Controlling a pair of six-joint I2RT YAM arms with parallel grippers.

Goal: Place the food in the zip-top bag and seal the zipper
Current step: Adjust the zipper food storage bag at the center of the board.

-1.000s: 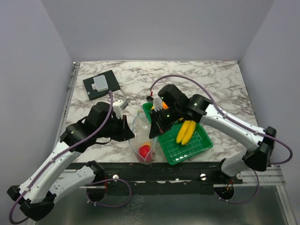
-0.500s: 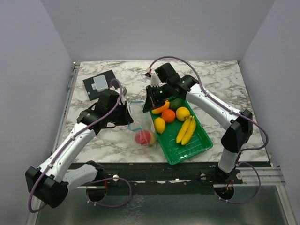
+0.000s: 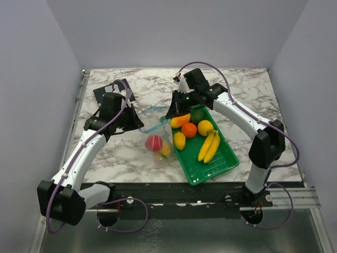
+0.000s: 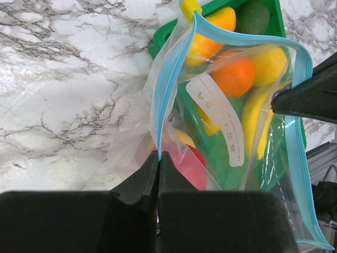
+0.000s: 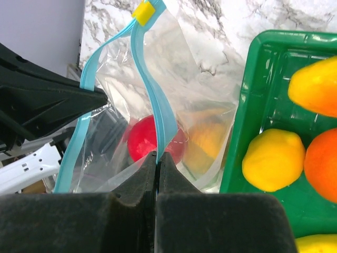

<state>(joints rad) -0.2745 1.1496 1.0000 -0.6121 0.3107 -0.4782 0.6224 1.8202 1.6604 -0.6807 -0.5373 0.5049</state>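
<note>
While both arms have swung from the near edge toward the middle of the marbled counter (image 3: 237, 89), the clear floppy zip-top bag (image 3: 158, 132) hangs stretched between the left gripper (image 4: 159, 157) and the right gripper (image 5: 158, 157). Each is clamped on the bag's light blue zipper strip (image 4: 168, 89). The red toy apple (image 3: 154, 143) lies inside, but the yellow banana bunch (image 3: 209, 147) waits in the green slatted tray (image 3: 202, 169), so filling is unfinished.

zip-top bag (image 4: 221, 126) btm cut off, green tray (image 5: 263, 79) R side cropped

The counter (image 3: 247, 89) is white marble with grey veins. A green tray (image 3: 210, 174) sits near its front. The clear bag (image 3: 158, 132) sags onto it beside the tray. A dark flat square (image 3: 101, 92) lies far left.
</note>
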